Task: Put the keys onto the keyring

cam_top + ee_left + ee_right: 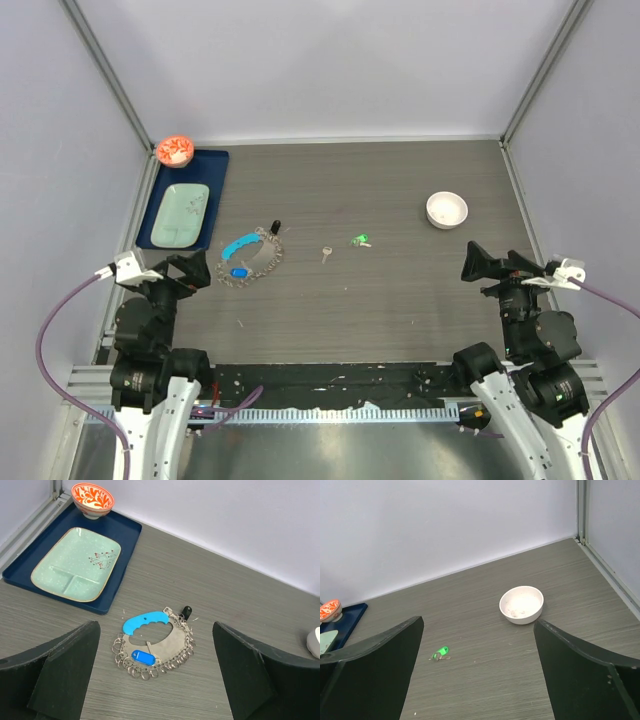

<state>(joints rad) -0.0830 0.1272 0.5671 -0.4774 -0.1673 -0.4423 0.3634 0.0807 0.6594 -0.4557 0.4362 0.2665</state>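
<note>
The keyring [248,259] lies on the table left of centre, a loop of silvery rings with a light-blue strap and a dark-blue tag; it also shows in the left wrist view [155,647]. The plain silver key [326,254] lies near the middle of the table. The green-headed key [361,239] lies just right of it and shows in the right wrist view [440,653]. My left gripper [190,271] is open and empty, near the keyring's left side. My right gripper [480,263] is open and empty at the right, well away from the keys.
A white bowl [446,209] stands at the right, also in the right wrist view [521,604]. A blue tray [216,165] at the back left carries a pale green plate [180,214] and a red patterned bowl [174,150]. Grey walls enclose the table.
</note>
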